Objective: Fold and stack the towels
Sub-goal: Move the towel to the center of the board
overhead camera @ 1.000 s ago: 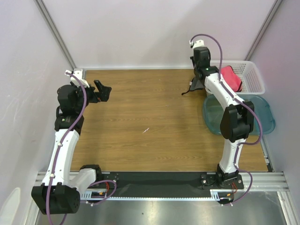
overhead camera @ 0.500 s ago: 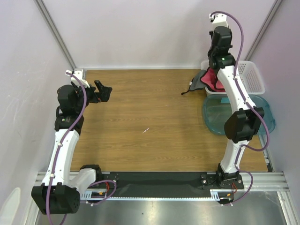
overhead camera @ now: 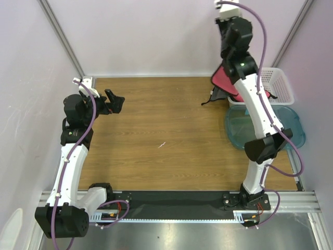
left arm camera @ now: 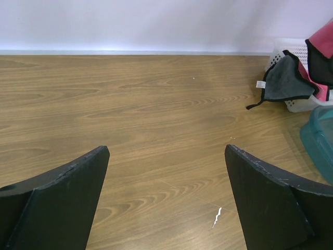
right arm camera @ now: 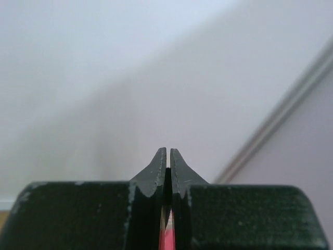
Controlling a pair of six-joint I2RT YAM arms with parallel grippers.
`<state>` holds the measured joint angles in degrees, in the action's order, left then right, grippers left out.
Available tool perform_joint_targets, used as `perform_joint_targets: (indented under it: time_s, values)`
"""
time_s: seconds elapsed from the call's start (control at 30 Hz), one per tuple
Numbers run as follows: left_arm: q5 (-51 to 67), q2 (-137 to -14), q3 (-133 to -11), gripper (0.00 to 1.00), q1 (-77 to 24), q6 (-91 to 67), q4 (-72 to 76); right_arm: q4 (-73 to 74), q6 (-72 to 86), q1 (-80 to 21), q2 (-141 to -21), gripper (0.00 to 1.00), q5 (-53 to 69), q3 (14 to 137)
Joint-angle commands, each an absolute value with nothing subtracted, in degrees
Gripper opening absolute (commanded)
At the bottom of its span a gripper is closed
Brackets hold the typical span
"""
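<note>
1. Overhead view: the right arm (overhead camera: 257,112) stands high at the far right. A pink towel (overhead camera: 223,78) hangs from its tip, long axis straight down, its lower edge above the left side of the white basket (overhead camera: 278,83). A dark towel (overhead camera: 214,96) droops over that same side, one tail reaching the table (overhead camera: 166,120). The teal tub (overhead camera: 291,127) sits just nearer than the basket; no towel seen in it. The arm hides most of the basket's inside. The left gripper (overhead camera: 115,101) is well apart at the far left, jaws spread, holding nothing.
2. Left wrist view: both fingers (left arm camera: 67,198) stand wide with bare wood between them. The dark towel shows its black back with a small white tag, draped on the basket rim at upper right; the pink towel is above it at the frame edge; a corner of the tub shows below.
3. Right wrist view: the right gripper (right arm camera: 167,153) points at the wall, jaws pressed together with a sliver of pink cloth pinched between them, so it is gripping the pink towel.
4. Judgement: the open table lies left of the hanging towel and nearer; the right arm is far closer, so laying the towel flat there looks like its job; the dark towel's tail could snag.
</note>
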<state>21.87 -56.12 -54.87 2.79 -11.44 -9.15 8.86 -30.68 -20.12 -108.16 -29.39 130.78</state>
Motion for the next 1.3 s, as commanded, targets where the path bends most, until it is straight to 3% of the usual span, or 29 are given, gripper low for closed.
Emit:
perform_joint_targets:
  time_s: [0.0,0.2,0.43,0.67,0.9,1.27]
  values:
    - [23.4,-55.7,-55.9,1.00,3.0,-10.8,-7.1,9.4,-34.4,-26.1,-105.8,0.00,-27.5,132.9]
    - [22.4,-55.5,-56.2,1.00,3.0,-11.0,-7.5,13.7,-32.3,-34.3,-106.5,0.00,-23.0,132.4]
    - [21.3,-55.5,-56.3,1.00,3.1,-11.3,-8.0,19.2,-20.0,-38.8,-107.3,0.00,-9.6,126.7]
    - [20.6,-55.4,-56.3,1.00,3.1,-11.4,-8.1,19.3,-8.3,-40.8,-110.1,0.00,-0.7,113.3]
    - [19.8,-55.3,-56.3,1.00,3.1,-11.4,-8.3,5.3,-0.3,-40.7,-107.7,0.00,11.9,94.2]
    - [19.1,-55.4,-56.3,1.00,3.1,-11.3,-8.5,5.5,5.0,-40.3,-117.0,0.03,14.1,93.9]
